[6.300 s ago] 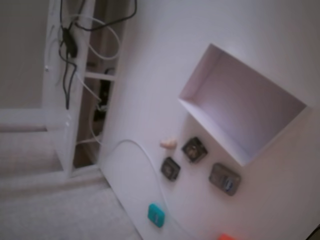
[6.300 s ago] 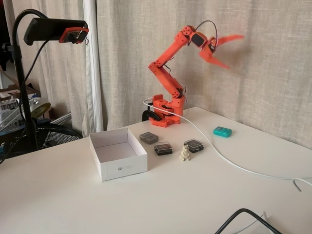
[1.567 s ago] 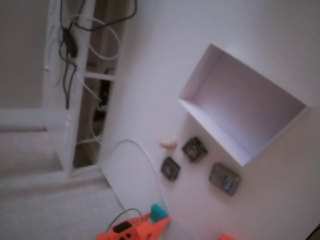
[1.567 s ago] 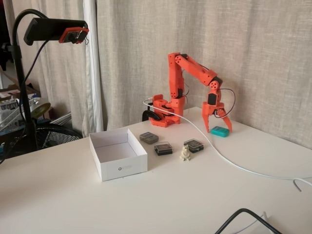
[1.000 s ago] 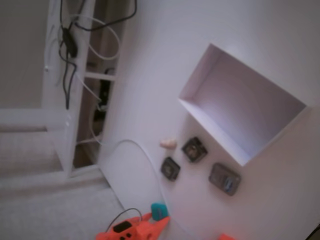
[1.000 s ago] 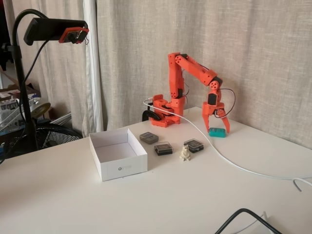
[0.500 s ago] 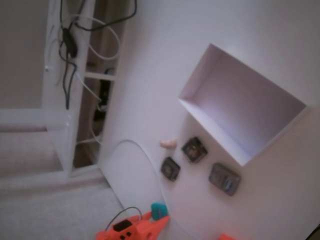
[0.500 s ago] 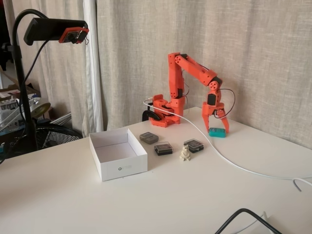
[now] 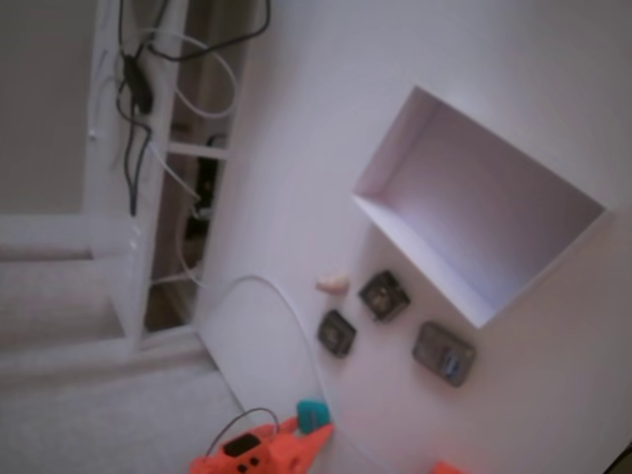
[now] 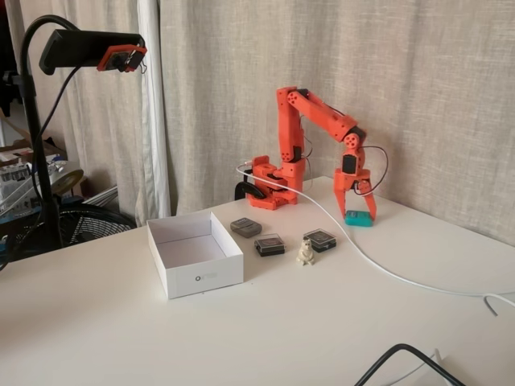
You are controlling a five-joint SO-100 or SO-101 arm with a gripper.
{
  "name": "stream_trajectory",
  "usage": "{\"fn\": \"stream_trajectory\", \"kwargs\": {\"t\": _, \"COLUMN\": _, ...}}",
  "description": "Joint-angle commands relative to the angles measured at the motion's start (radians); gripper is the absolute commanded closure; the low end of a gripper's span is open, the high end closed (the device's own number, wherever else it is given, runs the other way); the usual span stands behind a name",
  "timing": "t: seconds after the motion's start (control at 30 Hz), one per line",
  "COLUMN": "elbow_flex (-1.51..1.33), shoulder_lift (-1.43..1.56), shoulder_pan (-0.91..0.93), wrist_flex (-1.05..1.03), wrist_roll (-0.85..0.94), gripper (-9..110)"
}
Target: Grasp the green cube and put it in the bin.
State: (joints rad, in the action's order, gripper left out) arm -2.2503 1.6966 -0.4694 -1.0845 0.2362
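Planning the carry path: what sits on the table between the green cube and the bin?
In a fixed view, three dark square blocks, a small figurine and a white cable lie between green cube and bin.

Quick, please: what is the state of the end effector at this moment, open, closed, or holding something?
End effector: down at the table with its fingers on either side of the green cube; whether they are pressing on it cannot be told.

green cube [image 10: 358, 218] flat on table | bin [image 10: 195, 278] upright, well apart
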Motion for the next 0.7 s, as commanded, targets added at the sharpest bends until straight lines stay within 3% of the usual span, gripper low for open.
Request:
{"fn": "stream_trajectory", "kwargs": {"t": 0.0, "elbow_flex": 0.011, "shoulder_lift": 0.012, "shoulder_pan": 0.014, "wrist_flex": 0.026, "wrist_roll": 0.008, "gripper": 109}}
{"fn": "stream_trajectory", "kwargs": {"t": 0.37, "elbow_flex": 0.012, "shoulder_lift": 0.095, "shoulder_pan": 0.031, "wrist_flex": 0.048, "wrist_roll": 0.003, "gripper": 110}}
{"fn": "stream_trajectory", "kwargs": {"t": 0.67, "elbow_flex": -0.008, "shoulder_lift": 0.437, "shoulder_pan": 0.166, "wrist_flex": 0.133, "wrist_roll": 0.005, "gripper": 110}}
